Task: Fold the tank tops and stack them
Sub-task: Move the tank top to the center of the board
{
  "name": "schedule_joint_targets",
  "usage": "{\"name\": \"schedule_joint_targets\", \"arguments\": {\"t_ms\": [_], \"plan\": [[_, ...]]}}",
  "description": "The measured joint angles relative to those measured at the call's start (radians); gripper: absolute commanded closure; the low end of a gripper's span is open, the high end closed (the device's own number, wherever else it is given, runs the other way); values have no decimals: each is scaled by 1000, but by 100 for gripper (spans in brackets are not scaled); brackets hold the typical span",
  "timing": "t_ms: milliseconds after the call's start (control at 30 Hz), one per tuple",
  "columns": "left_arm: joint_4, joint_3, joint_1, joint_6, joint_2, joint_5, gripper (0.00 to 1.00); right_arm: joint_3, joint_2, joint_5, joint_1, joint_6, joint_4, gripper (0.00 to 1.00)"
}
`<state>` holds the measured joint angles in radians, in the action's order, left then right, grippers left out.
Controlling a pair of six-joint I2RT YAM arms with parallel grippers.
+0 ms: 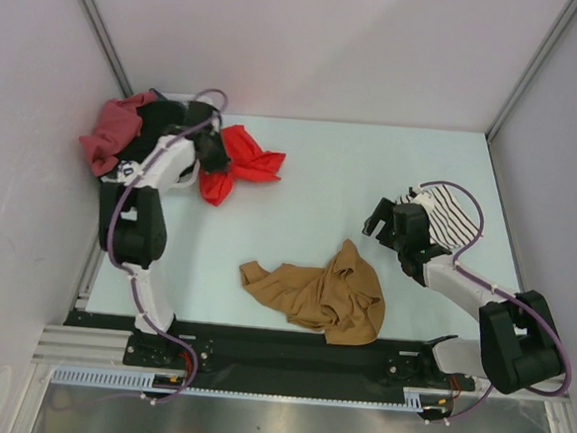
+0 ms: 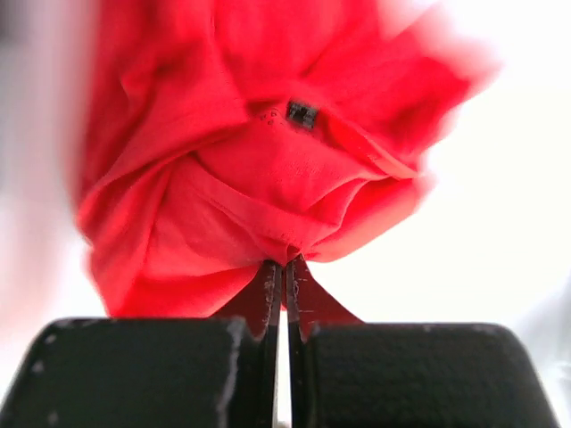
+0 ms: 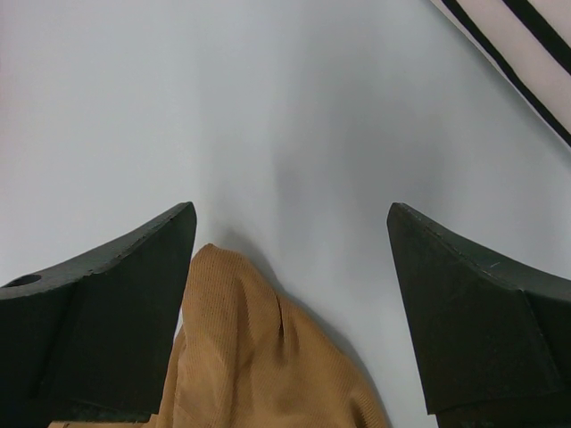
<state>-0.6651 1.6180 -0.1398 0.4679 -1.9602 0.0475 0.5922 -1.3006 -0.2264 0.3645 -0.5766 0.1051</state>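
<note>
**Left clamped on red garment, right open over bare tabletop**

Top view: left fingers (image 1: 213,158) are toward the back, left of centre, on a crumpled red garment (image 1: 241,164). Behind the arm is a dark red cloth heap (image 1: 111,133). The tan top (image 1: 318,293) lies wadded near the front edge, centre. The striped top (image 1: 454,213) lies flat at the right, partly hidden by the right arm. Right fingers (image 1: 377,223) hang between the two tops, touching neither. Nothing is folded or stacked yet.

Left wrist: fingers are together, pinching a thin fold of the red garment (image 2: 268,160). The rest balloons out in a wad, neck label showing.

Right wrist: fingers are wide apart with only tabletop and the tan top's edge between them. The tan top's edge (image 3: 259,357) sits just beside one finger, and the striped top (image 3: 535,53) is off in the corner.

Risks, as I read it:
- The pinch is on a small fold, so it may slip on the lift, or the cloth comes up as a ball and won't lay flat.
- I can't tell how many layers are caught. Two or more would mean a twisted spread.
- Right fingers dropping straight down would close on nothing, or snag only the tan edge.
- A right arm sweep could drag the striped top.
</note>
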Motion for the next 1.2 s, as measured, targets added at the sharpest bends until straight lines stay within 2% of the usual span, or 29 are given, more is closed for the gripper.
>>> {"name": "schedule_joint_targets", "arguments": {"t_ms": [100,267,367,467,500,533,567,633,667,733,833,967,1100,1200], "plan": [[64,46,141,99,85,152,100,0,-5,3,0,0,3,8],[111,246,362,243,110,269,100,0,-13,10,0,0,5,8],[149,213,480,329,190,291,100,0,-14,13,0,0,5,7],[237,70,616,450,322,287,99,0,-16,19,0,0,6,8],[253,26,652,480,356,271,93,0,-18,22,0,0,6,8],[270,-18,683,504,387,253,83,0,-18,25,0,0,6,8],[277,-46,698,518,405,235,65,0,-19,26,0,0,6,8],[280,-64,700,533,407,215,42,0,-21,27,0,0,7,8],[280,-61,692,535,395,210,1,0,-23,29,0,0,8,8],[222,-6,669,513,348,195,0,0,-25,30,0,0,8,8],[100,167,620,439,242,161,0,0,-25,33,0,0,9,8],[-16,347,501,318,190,84,0,1,-35,42,8,4,19,10],[-42,324,356,208,272,31,0,12,-52,25,65,33,18,11],[-53,225,233,119,378,-29,0,29,-54,-4,143,67,16,19]]}}
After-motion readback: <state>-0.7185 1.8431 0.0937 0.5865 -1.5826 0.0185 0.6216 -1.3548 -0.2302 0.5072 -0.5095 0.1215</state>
